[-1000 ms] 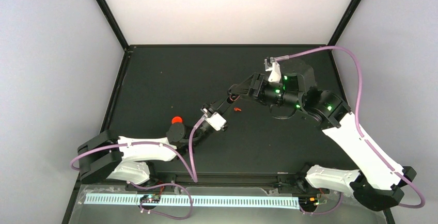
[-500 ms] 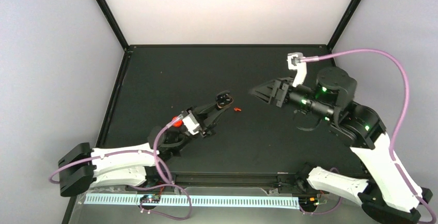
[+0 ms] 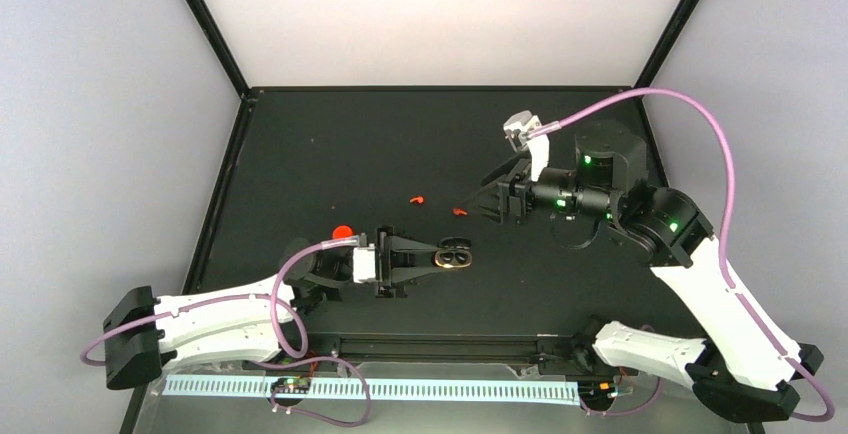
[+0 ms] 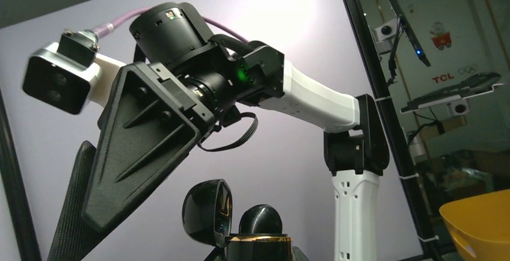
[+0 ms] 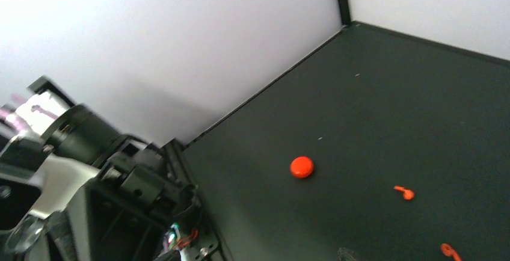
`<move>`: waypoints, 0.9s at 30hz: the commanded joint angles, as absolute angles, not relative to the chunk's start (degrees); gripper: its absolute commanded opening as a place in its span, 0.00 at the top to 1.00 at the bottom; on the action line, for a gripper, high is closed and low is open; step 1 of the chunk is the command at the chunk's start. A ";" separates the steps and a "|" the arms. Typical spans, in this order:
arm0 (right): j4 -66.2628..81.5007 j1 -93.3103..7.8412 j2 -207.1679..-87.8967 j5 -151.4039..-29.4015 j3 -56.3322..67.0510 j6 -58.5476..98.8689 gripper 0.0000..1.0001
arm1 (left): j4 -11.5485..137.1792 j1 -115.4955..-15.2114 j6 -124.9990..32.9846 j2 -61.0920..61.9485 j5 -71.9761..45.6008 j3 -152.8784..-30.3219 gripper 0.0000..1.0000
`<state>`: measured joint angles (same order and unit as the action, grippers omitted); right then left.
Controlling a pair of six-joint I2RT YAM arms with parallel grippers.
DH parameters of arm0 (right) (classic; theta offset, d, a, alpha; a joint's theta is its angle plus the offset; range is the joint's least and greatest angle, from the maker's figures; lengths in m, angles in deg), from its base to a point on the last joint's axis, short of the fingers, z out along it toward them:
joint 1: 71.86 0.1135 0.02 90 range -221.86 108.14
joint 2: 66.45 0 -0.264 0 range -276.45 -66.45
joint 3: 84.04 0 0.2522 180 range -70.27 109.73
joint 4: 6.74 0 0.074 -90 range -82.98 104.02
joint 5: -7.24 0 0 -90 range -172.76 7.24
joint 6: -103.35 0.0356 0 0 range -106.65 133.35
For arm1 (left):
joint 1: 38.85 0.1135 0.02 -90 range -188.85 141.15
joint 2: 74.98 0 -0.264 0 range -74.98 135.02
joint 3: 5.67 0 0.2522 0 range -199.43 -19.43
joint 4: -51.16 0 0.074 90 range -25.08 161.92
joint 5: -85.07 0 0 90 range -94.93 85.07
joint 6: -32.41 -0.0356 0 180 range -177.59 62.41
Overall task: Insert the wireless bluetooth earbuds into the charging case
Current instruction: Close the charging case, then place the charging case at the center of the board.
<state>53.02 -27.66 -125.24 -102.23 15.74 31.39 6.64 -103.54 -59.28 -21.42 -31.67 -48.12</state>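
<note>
The charging case (image 3: 455,254) is an open dark clamshell with an orange-gold rim and two sockets. My left gripper (image 3: 438,257) is shut on it near the table's front middle. In the left wrist view the case (image 4: 258,246) fills the bottom centre with its lid (image 4: 207,210) raised. Two tiny red-orange earbuds (image 3: 418,199) (image 3: 459,211) lie on the black table, apart from the case. My right gripper (image 3: 487,197) hovers open and empty just right of the nearer earbud. Both earbuds (image 5: 405,192) (image 5: 448,250) show in the right wrist view.
A round red disc (image 3: 343,232) (image 5: 301,166) lies on the table beside the left arm's wrist. Black frame posts and pale walls close in the table (image 3: 330,144) at the back and sides.
My left arm has swung back toward the front with the case, uncovering a second earbud. The right gripper pulled away, then returned beside the right earbud, its jaws wider.
</note>
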 commanded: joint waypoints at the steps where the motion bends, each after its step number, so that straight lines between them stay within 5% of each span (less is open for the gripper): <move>1: 53.61 -27.83 -124.26 -111.69 15.45 27.93 0.33 | 8.06 -103.37 -58.38 -19.87 -35.54 -51.54 0.98; 20: 59.45 -26.04 -124.01 -118.32 16.53 25.49 0.36 | 8.62 -103.32 -62.16 -19.19 -26.19 -52.58 0.98; 23: 59.25 -26.07 -122.34 -105.97 17.47 26.75 0.35 | 9.28 -103.28 -62.11 -19.35 -23.87 -52.16 0.98; 27: 51.41 -26.21 -114.62 -80.03 10.27 32.11 0.33 | 14.88 -101.50 -54.22 -19.92 -6.69 -50.78 0.98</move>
